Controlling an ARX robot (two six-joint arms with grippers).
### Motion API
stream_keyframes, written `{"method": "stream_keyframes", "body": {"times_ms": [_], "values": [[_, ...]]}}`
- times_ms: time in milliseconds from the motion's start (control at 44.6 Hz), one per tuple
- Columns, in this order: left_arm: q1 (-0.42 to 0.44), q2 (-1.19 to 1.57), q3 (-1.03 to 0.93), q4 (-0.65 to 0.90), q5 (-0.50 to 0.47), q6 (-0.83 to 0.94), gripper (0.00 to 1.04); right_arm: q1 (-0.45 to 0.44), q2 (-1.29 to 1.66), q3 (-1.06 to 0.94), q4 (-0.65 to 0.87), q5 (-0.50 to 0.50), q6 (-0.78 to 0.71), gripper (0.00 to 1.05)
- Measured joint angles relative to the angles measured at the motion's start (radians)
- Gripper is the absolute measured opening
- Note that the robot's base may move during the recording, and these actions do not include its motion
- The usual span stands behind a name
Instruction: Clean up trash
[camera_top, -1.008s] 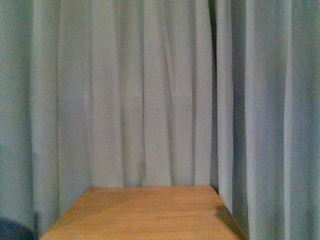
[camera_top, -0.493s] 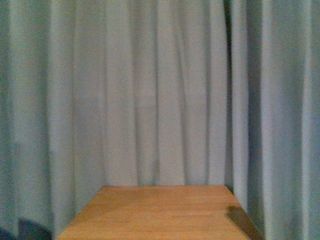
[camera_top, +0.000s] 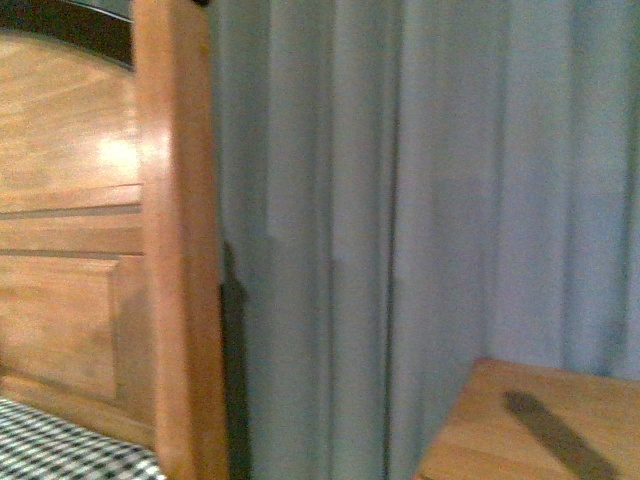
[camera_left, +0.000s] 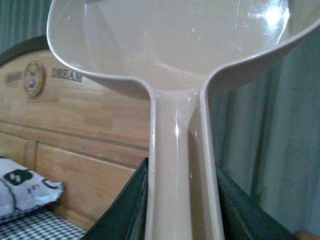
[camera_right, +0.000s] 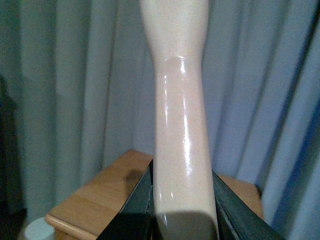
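Note:
In the left wrist view my left gripper (camera_left: 182, 210) is shut on the stem of a pinkish dustpan (camera_left: 170, 45); its empty scoop fills the upper part of the picture. My right gripper (camera_right: 182, 210) is shut on a glossy pinkish brush handle (camera_right: 177, 100) that rises out of the frame, so the bristles are out of view. The trash does not show in any view. Neither arm appears in the front view.
A wooden headboard (camera_top: 70, 250) with its post (camera_top: 175, 240) stands at the left, above checkered bedding (camera_top: 60, 445). A white pillow with black print (camera_left: 25, 187) lies on the bed. Grey curtains (camera_top: 400, 200) hang behind. A wooden nightstand (camera_top: 530, 420) sits at the lower right.
The front view has swung left: the nightstand, centred before, has slid to the lower right corner, and the headboard and bed have come in at the left.

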Motion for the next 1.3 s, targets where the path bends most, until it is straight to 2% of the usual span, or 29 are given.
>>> {"method": "stream_keyframes", "body": {"times_ms": [1075,1232,1255,1300], "values": [[0.002,-0.004,0.000,0.000,-0.020,-0.001,0.28,0.002,0.006,0.000,-0.001,-0.018,-0.002,0.20],[0.001,-0.001,0.000,0.000,0.003,-0.001,0.28,0.002,0.009,0.000,-0.002,-0.001,-0.003,0.20],[-0.002,0.002,0.002,-0.011,0.000,-0.003,0.28,0.002,0.009,0.000,-0.002,-0.001,-0.002,0.20],[-0.013,0.015,0.060,-0.190,-0.066,-0.031,0.28,0.001,0.001,0.000,-0.002,0.002,-0.002,0.20]]}}
